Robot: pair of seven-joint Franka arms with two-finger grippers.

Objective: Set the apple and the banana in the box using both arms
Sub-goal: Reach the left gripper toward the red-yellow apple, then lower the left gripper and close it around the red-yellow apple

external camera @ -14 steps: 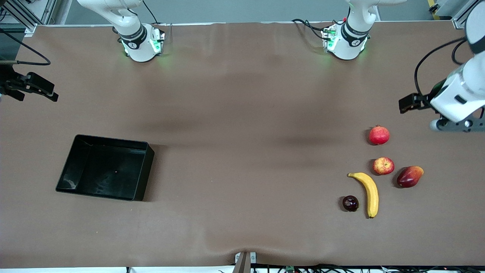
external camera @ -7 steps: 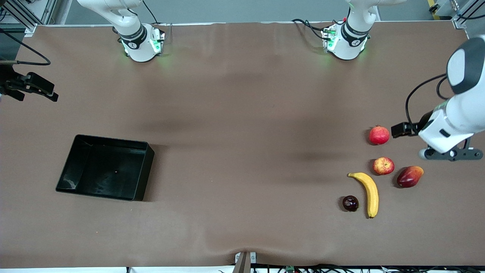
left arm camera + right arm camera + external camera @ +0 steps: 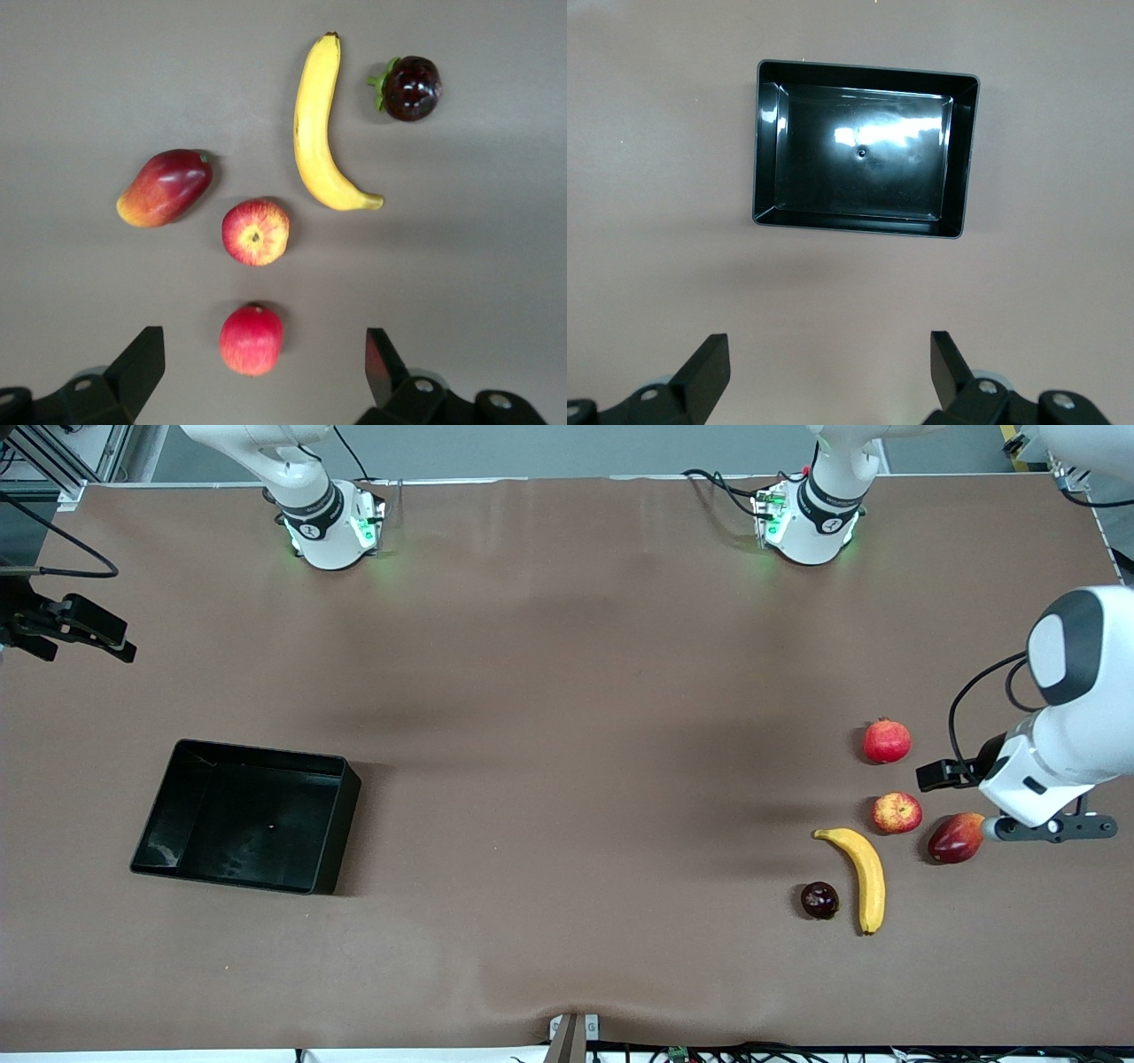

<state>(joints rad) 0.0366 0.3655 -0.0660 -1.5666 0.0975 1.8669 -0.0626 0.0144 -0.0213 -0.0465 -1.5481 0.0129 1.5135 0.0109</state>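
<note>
Nearest the front camera, toward the left arm's end of the table (image 3: 567,691), lay a small dark round fruit (image 3: 819,900) with a green cap. The banana (image 3: 866,877) lay just beside it, apart from it, its far tip curving toward the right arm's end.

A little farther from the camera sat a red-orange oblong fruit (image 3: 955,839). The apple (image 3: 897,813) sat close by it and near the banana's far tip, touching neither, stem dimple up. We saw nothing in contact with either task fruit.

Well apart from the fruit, toward the right arm's end, the black box (image 3: 341,824) sat flat on the table, about level with the fruit group. We saw only a small speck on its glossy floor.

Farther again than the apple sat a plain red pomegranate (image 3: 887,740), on its own.

The left gripper (image 3: 263,334) hung in the air over the fruit group. Its fingers (image 3: 146,354) were spread wide with nothing held. In the left wrist view the pomegranate showed between them.

The right arm waited. The right gripper (image 3: 828,339) hung above bare table near the box. Its fingers (image 3: 709,359) were likewise wide apart and unloaded.

Both arm bases stood at the far edge.
</note>
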